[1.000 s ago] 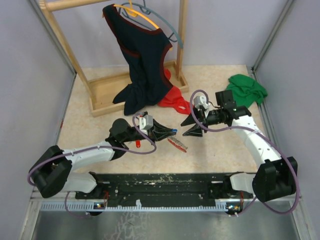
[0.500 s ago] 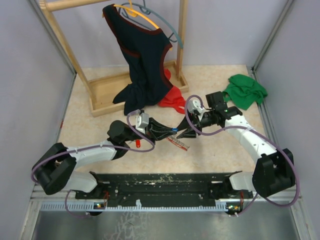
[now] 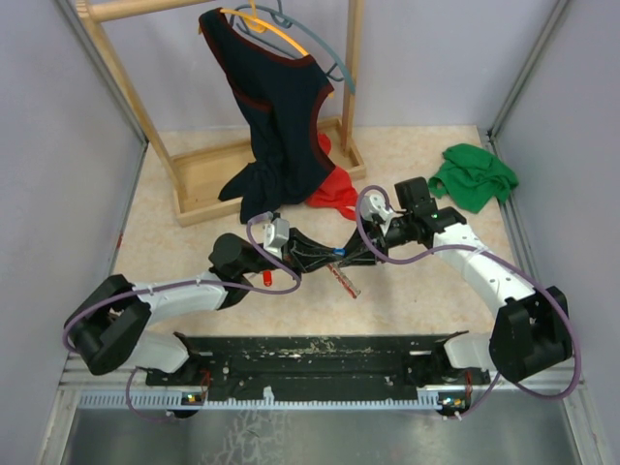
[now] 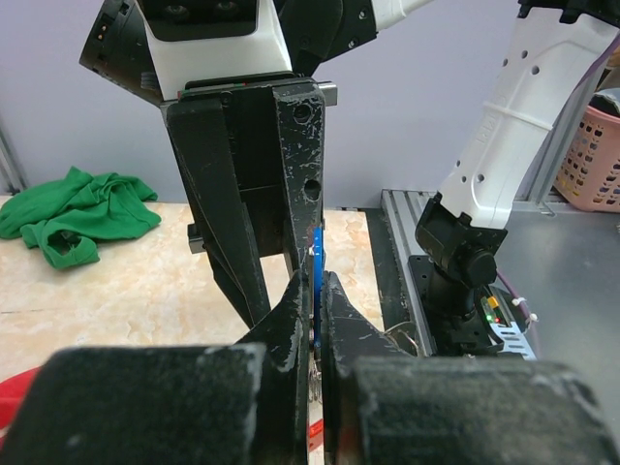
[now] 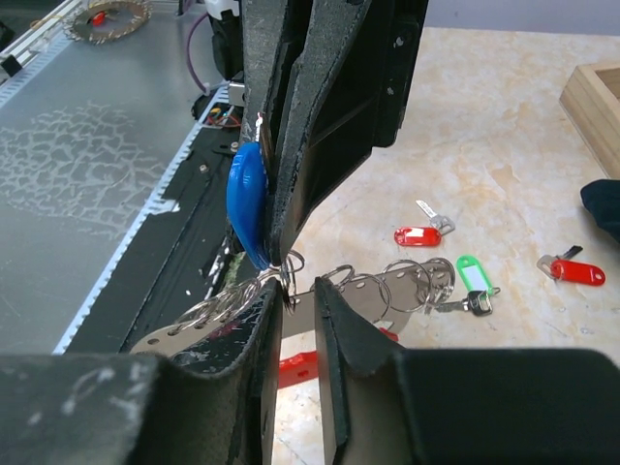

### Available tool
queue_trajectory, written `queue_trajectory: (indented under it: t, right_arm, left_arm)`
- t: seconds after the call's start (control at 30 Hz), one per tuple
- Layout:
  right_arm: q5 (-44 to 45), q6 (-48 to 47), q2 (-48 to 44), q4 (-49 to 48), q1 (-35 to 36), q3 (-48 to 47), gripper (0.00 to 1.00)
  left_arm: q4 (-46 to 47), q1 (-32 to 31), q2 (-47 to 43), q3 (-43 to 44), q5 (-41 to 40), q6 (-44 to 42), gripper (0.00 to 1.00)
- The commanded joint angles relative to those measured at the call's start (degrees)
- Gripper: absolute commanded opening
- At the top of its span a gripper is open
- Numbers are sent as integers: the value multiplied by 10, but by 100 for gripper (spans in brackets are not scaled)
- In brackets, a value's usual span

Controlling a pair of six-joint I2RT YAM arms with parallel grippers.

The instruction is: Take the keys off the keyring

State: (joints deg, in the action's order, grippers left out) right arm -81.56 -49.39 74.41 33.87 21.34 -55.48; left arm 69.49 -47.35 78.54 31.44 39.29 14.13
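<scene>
My left gripper [image 3: 327,254] is shut on the blue key [image 3: 337,251], which shows as a blue tag between its fingertips [image 4: 316,281]. The keyring's silvery strip [image 5: 387,289] with several wire rings hangs from that key over the table [image 3: 345,282]. My right gripper [image 3: 362,255] faces the left one, its jaws a narrow gap apart [image 5: 300,308] at a ring just below the blue key [image 5: 247,208]. Two red keys [image 5: 418,235] [image 5: 573,271] and a green key [image 5: 472,276] lie loose on the table.
A wooden rack [image 3: 208,174] with a dark garment [image 3: 276,126] stands at the back left. A red cloth [image 3: 334,199] lies beside it, a green cloth [image 3: 473,174] at the back right. One red key [image 3: 264,279] lies under the left arm.
My right gripper has moved left up to the left gripper and narrowed its jaws from half open. The left gripper has lifted slightly with the blue key and strip.
</scene>
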Motion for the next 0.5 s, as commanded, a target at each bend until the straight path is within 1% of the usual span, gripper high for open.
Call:
queue_trajectory:
  t: [0.0, 0.2, 0.23, 0.47]
  right_arm:
    - [-21, -2, -3, -18, 8, -1, 18]
    - [-19, -2, -6, -12, 7, -8, 2]
    - [-19, -2, -8, -11, 7, -10, 1]
    - [-46, -1, -10, 5, 6, -20, 0]
  left_arm:
    - [30, 3, 2, 1, 5, 6, 0]
    - [21, 2, -7, -1, 1, 1, 0]
    - [19, 3, -10, -3, -1, -3, 0]
    - [13, 5, -36, -27, -4, -22, 0]
